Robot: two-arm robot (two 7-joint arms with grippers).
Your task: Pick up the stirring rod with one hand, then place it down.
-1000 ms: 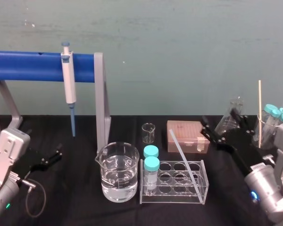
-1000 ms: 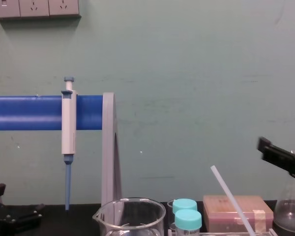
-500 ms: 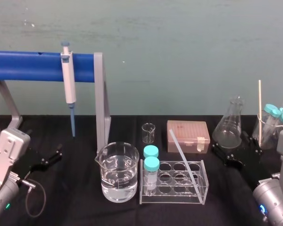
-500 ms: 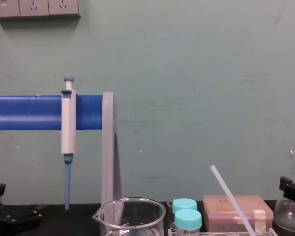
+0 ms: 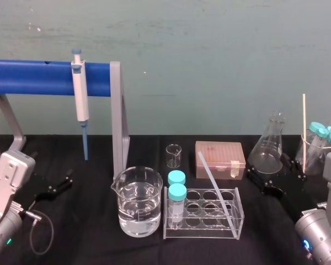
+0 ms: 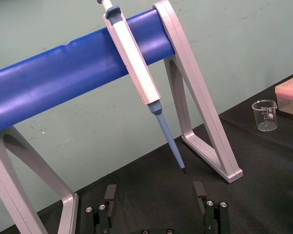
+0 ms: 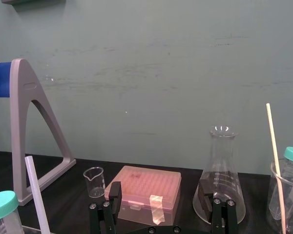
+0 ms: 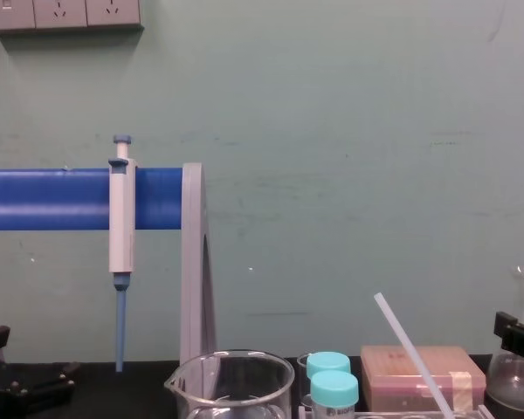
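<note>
The stirring rod [image 5: 212,179] is a milky-white translucent stick leaning in the clear tube rack [image 5: 203,229], its upper end tilted toward the back left. It also rises in the chest view [image 8: 410,353] and at the edge of the right wrist view [image 7: 36,195]. My right gripper [image 5: 277,174] sits low on the table to the right of the rack, beside the conical flask [image 5: 266,146], open and empty [image 7: 159,190]. My left gripper [image 5: 55,186] rests at the far left, open, nothing between its fingers [image 6: 154,192].
A blue bar stand [image 5: 44,77] holds a white-and-blue pipette [image 5: 80,102]. A large beaker of water [image 5: 137,201], two teal-capped vials [image 5: 177,199], a small beaker [image 5: 174,155] and a pink box [image 5: 220,159] crowd the middle. A beaker with capped tubes and a thin stick [image 5: 304,132] stands far right.
My right gripper came down from a raised spot in front of the flask and drew back to the table beside it, still open. The rod and left arm stayed put.
</note>
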